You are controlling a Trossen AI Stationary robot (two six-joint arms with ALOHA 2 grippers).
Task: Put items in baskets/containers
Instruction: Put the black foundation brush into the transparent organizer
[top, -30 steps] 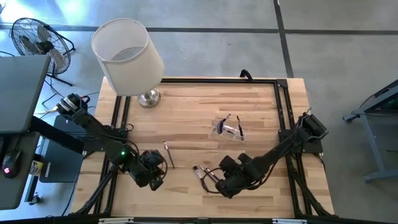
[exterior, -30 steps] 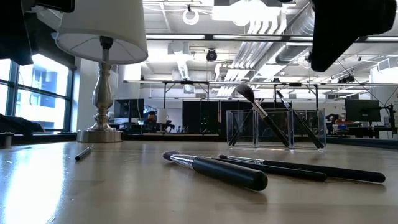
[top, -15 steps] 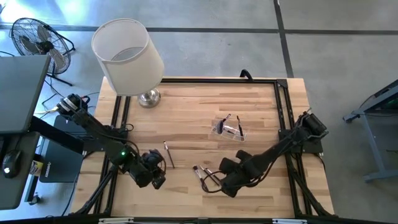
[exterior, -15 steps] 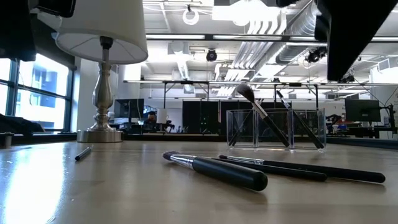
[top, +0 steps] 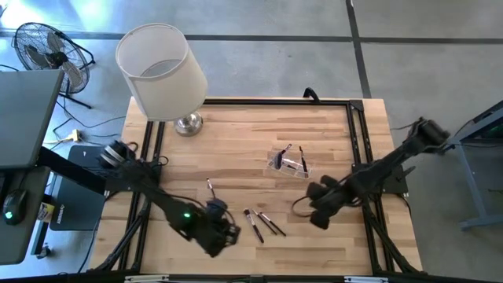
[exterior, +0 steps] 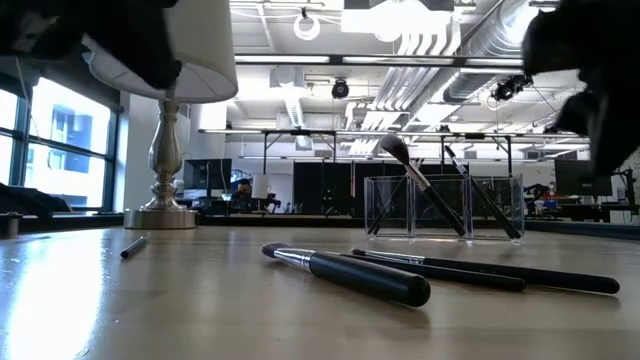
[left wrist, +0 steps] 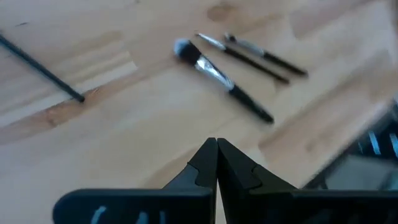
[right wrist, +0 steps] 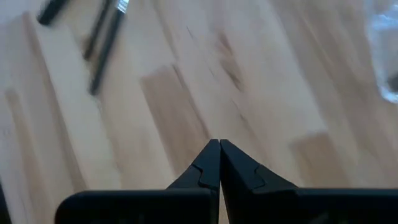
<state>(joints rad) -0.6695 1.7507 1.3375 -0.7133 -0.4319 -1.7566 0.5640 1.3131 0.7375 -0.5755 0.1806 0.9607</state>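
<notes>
A: High view first: what else is on the table [top: 236, 134] besides the task's things?

B: A lamp with a big white shade [top: 161, 71] and a metal base [top: 189, 123] stands at the far left corner. A floor fan [top: 47, 49] sits off the table beyond it. Nothing lies between either arm and the brushes.

A: And the brushes themselves?

B: Three brushes [top: 263, 223] lie close together near the front middle of the table; in the low view the thickest one [exterior: 350, 275] is nearest the camera. A single thin brush [top: 211, 189] lies apart, to their left. The clear box [top: 289, 163] sits near the table's middle with two brushes [exterior: 425, 195] leaning inside it.

A: The jaws?

B: The left gripper [left wrist: 216, 163] hovers over bare wood just left of the three brushes, jaws pressed together and holding nothing. The right gripper [right wrist: 219, 163] is to their right, nearer the box, jaws likewise together and empty, over bare table.

A: Anything hard to make out?

B: In the low view both arms are only dark blurs at the upper corners. The right wrist view catches only one blurred edge of the box.
</notes>
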